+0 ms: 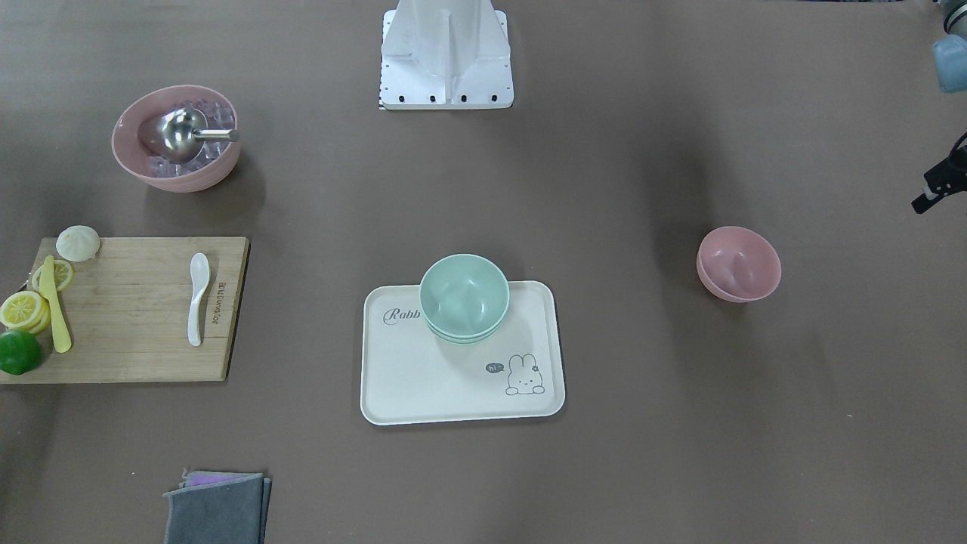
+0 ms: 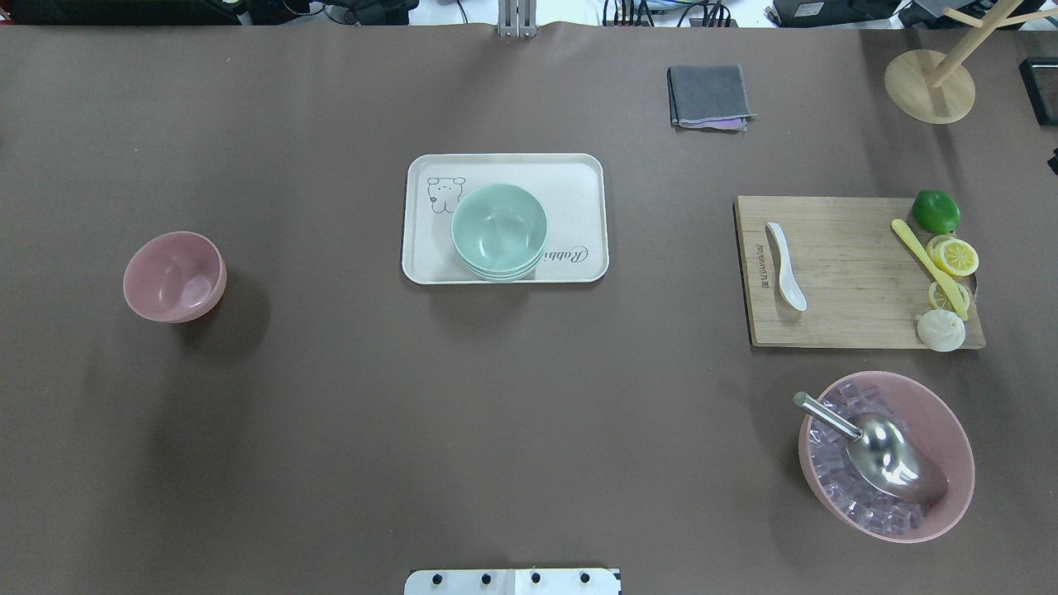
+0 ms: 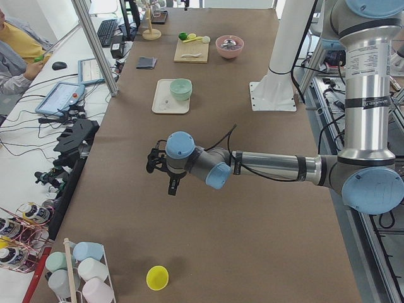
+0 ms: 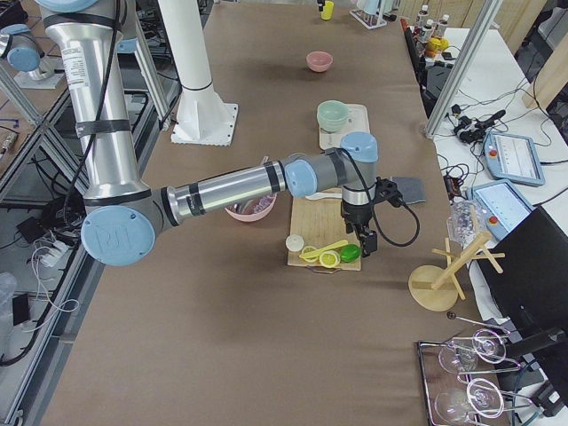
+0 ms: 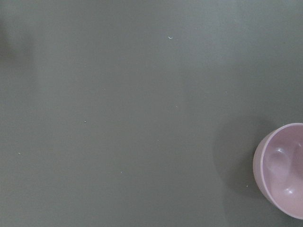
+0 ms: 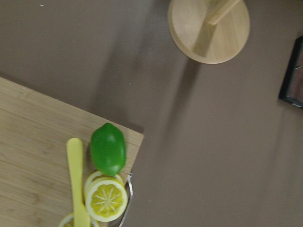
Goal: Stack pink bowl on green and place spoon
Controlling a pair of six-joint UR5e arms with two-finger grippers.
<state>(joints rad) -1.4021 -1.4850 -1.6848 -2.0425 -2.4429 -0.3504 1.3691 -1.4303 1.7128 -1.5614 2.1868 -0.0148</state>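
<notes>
- Left gripper [image 1: 923, 200]: hanging over bare table toward the table's left end, beyond the pink bowl. Wide open. Apparently holding nothing.
- Shift across until centred over one wall of the pink bowl [image 2: 174, 276], sitting upright and empty on the table, well apart from the tray. Showing only at the lower right edge of the left wrist view, so not lined up yet.
- Stay wide open, descend with one finger inside the rim and one outside, then pinch firmly. Smooth, thin wall, probably prone to slip or tilt.
- Lift clear, carry level to the green bowl [image 2: 499, 231] at the robot-side edge of the tray [image 2: 421, 248]. Lower centred and release only once nested.
- Avoid the bigger ice bowl [image 2: 959, 471] with its scoop [image 2: 893, 463]: also pink, not the target.
- Farthest: spoon [image 2: 785, 266] lying untouched on the board [image 2: 851, 314]. Right gripper [image 4: 366, 240] above the lime [image 6: 108, 149] corner, wide open.
</notes>
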